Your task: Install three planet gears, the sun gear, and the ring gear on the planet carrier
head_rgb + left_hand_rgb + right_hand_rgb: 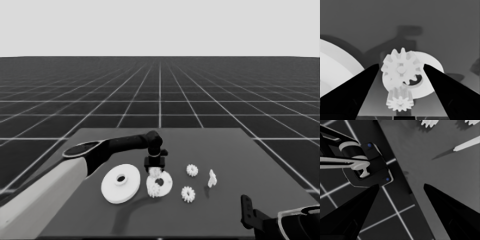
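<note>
A: The left gripper hangs right over the smaller white round part with the dark centre hole, fingers spread; a small white toothed gear sits between them, a second gear just beside.

B: I'd judge the teeth could jam against that neighbour. The right gripper waits spread at the table's corner.

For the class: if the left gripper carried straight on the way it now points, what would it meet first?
The left gripper points down over the smaller round part. A gear sits between its jaws; going on, the gripper would probably meet that gear first, though depth is unclear.
</note>
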Robot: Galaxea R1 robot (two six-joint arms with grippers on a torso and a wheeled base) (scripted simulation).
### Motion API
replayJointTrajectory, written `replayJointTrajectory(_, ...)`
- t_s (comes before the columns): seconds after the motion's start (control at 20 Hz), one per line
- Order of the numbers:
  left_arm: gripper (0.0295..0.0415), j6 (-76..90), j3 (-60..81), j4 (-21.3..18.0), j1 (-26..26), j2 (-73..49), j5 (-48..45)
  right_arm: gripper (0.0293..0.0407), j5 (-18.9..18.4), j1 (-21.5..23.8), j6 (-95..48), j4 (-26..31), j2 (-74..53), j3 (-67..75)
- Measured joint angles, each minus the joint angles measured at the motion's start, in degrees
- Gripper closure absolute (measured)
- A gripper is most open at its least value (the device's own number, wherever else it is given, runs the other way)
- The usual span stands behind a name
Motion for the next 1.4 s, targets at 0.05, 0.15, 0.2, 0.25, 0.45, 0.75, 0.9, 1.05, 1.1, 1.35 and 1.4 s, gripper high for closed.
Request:
replayJointTrajectory(0.05, 0.0326, 0.0, 0.0, 0.0, 0.0, 0.0, 0.0, 0.0315, 0.0, 0.0, 0.0, 0.0, 0.0, 0.0)
replayJointTrajectory(0.15, 0.0326, 0.0, 0.0, 0.0, 0.0, 0.0, 0.0, 0.0315, 0.0, 0.0, 0.0, 0.0, 0.0, 0.0)
replayJointTrajectory(0.2, 0.0326, 0.0, 0.0, 0.0, 0.0, 0.0, 0.0, 0.0315, 0.0, 0.0, 0.0, 0.0, 0.0, 0.0)
replayJointTrajectory(0.25, 0.0326, 0.0, 0.0, 0.0, 0.0, 0.0, 0.0, 0.0315, 0.0, 0.0, 0.0, 0.0, 0.0, 0.0)
replayJointTrajectory(0.45, 0.0326, -6.0, 10.6, -15.5, -17.1, -3.3, 7.3, 0.0315, 0.0, 0.0, 0.0, 0.0, 0.0, 0.0)
replayJointTrajectory(0.75, 0.0326, -5.1, 9.2, -17.8, -19.5, -2.8, 7.9, 0.0315, 0.0, 0.0, 0.0, 0.0, 0.0, 0.0)
replayJointTrajectory(0.9, 0.031, 63.6, 69.8, -2.0, -24.9, -56.0, -33.1, 0.0315, 0.0, 0.0, 0.0, 0.0, 0.0, 0.0)
replayJointTrajectory(1.05, 0.0325, 81.3, 84.4, 1.3, -26.3, -72.4, -41.7, 0.0315, 0.0, 0.0, 0.0, 0.0, 0.0, 0.0)
replayJointTrajectory(1.1, 0.0325, 83.1, 85.9, 1.6, -26.4, -74.1, -42.6, 0.0315, 0.0, 0.0, 0.0, 0.0, 0.0, 0.0)
replayJointTrajectory(1.35, 0.0326, 85.6, 87.9, 2.1, -26.7, -76.2, -43.8, 0.0307, -20.8, 32.0, 39.5, 36.9, 32.0, -29.1)
replayJointTrajectory(1.4, 0.0326, 85.7, 87.9, 2.1, -26.7, -76.2, -43.8, 0.0311, -21.5, 33.1, 41.9, 39.1, 39.6, -43.9)
